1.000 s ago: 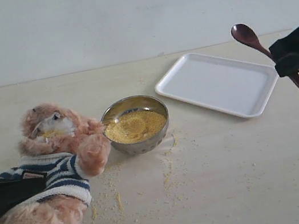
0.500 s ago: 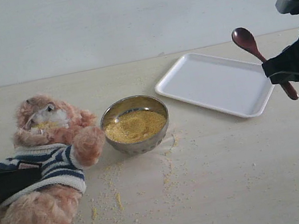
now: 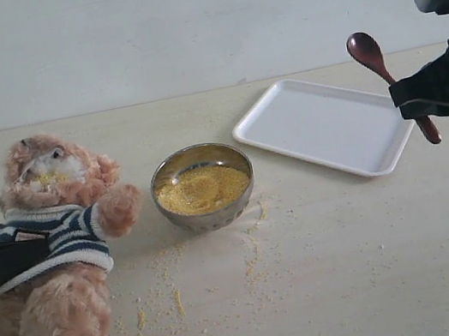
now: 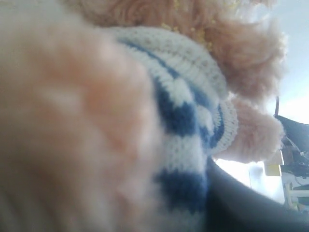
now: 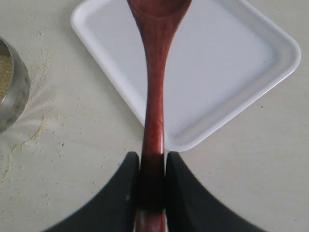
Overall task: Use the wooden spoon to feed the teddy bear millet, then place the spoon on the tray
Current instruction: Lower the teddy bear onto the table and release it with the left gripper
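Steel bowl (image 3: pixel 207 217) at mid-desk (image 3: pixel 380 262) holds a heap of millet (image 3: pixel 202 189). Loose grains lie scattered on the desk in front of it. White tray (image 3: pixel 321 125) lies right of the bowl, apart from it. Right end effector (image 5: pixel 153 162) is clamped on the spoon (image 5: pixel 154 96) handle. The spoon is raised above the tray's edge, tilted, bowl end uppermost. Left end effector (image 3: pixel 6 263) grips the bear (image 3: pixel 44 178) at its striped sweater. The bear leans left of the bowl, with yellow specks on its muzzle.
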You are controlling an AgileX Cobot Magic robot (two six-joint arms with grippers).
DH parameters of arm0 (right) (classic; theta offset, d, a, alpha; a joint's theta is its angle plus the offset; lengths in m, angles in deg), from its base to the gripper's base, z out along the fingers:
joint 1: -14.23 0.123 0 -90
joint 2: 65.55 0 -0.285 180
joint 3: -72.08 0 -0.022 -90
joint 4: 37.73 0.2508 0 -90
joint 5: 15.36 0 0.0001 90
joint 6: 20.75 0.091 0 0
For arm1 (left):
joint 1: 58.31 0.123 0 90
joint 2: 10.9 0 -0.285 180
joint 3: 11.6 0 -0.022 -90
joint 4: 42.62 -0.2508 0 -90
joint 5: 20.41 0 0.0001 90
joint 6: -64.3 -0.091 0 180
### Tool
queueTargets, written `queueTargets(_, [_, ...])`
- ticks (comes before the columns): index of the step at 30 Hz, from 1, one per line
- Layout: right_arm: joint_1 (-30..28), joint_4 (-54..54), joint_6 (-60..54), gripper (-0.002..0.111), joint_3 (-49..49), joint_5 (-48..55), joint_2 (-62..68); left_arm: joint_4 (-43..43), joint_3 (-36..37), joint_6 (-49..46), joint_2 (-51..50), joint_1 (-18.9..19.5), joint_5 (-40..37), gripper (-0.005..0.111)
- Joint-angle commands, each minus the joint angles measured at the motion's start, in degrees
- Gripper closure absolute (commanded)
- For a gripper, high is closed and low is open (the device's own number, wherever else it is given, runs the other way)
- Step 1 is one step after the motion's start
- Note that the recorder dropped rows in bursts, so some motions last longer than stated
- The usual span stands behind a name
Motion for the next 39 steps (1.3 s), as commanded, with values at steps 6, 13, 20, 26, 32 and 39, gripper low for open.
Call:
queueTargets(6, [-0.4,1.9,-0.3,0.108,0.4,1.5,0.0,1.1,-5.3,-2.5,-5.1,0.1,-2.5,0.102])
queueTargets(13, [-0.4,2.1,-0.5,0.108,0.4,1.4,0.0,1.1,-8.2,-2.5,-10.4,0.1,-2.5,0.102])
queueTargets(20, [-0.4,3.4,-0.6,0.108,0.4,0.9,0.0,1.1,-11.1,-5.0,-15.3,0.1,-2.8,0.095])
queueTargets(26, [-0.4,3.4,-0.6,0.108,0.4,1.0,0.0,1.1,-11.1,-5.0,-16.5,0.1,-2.0,0.035])
queueTargets(32, [-0.4,3.4,-0.6,0.108,0.4,1.9,0.0,1.1,-11.1,-6.3,-16.5,0.1,-1.7,0.019])
queueTargets(39, [-0.4,3.4,-0.7,0.108,0.4,2.6,0.0,-0.6,-11.2,-8.0,-16.5,0.8,-0.8,0.019])
